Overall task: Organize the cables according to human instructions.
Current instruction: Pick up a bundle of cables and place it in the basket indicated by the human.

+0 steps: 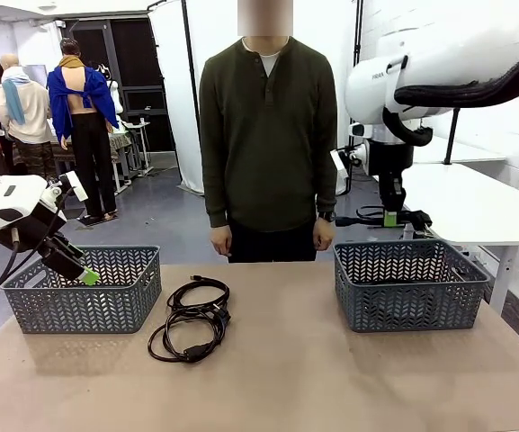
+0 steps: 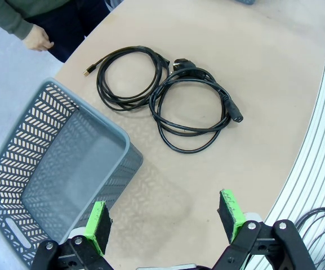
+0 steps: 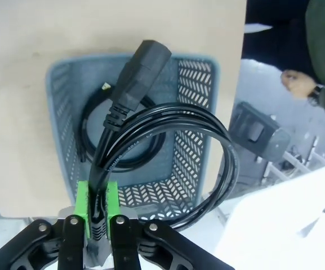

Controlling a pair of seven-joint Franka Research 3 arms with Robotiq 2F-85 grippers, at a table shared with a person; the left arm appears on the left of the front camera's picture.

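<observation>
Left basket point(image 1: 84, 301): grey, on the counter point(image 1: 286, 378) at the left.

Left hand point(image 2: 165, 216): jaws wide apart, nothing between the pads. In the front view it hangs over the middle of the left basket. In its wrist view one pad sits over the basket's corner and the other over bare counter.

Cable 1 point(image 2: 101, 90): round coil with a small gold-tipped end, flat on the counter just right of the left basket. It lies ahead of the left hand and well apart from it.

Cable 2 point(image 2: 234, 112): round coil with a thick black plug end, also flat on the counter. It overlaps cable 1 at one edge and lies nearer the robot's side. It is clear of the left hand's pads, no contact.

Person: stands at the far side, middle, arms down. Person's hands point(image 1: 220, 239) hang by the counter's far edge, touching no cable.

Right basket point(image 1: 407, 288): grey, on the counter at the right.

Cable 4 point(image 3: 83, 132): coiled on the floor of the right basket, directly below the right hand, not touching it.

Right hand point(image 3: 97, 197): clamped on cable 3 point(image 3: 137, 73), pads pinching the cord below its large black plug. The loop swings out to one side of the pads. Hand and cable hang above the right basket, near its far rim in the front view.
</observation>
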